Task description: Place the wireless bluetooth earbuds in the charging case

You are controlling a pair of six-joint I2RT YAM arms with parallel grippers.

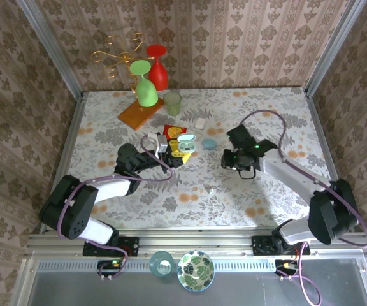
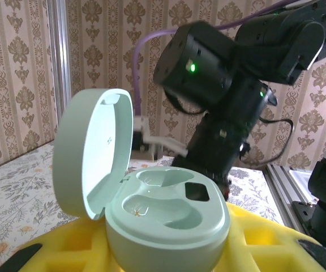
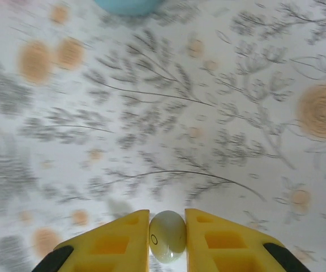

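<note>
Fingers (image 3: 112, 241) of the right gripper (image 3: 167, 218) pinch one egg-shaped earbud (image 3: 167, 236) above the table (image 3: 151, 113), its long axis lying along them. Farther off, the left gripper (image 2: 166, 252) clamps the charging case (image 2: 168, 224), lid (image 2: 92, 153) raised, sockets (image 2: 143, 208) facing up and both apparently empty, so neither bud is seated yet.

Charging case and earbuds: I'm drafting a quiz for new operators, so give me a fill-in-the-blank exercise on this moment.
The left pincer holds the charging case with its lid standing ____.
Both sockets inside it are ____.
The right pincer clamps an earbud between fingers coloured ____.
Missing words: open; empty; yellow.
</note>
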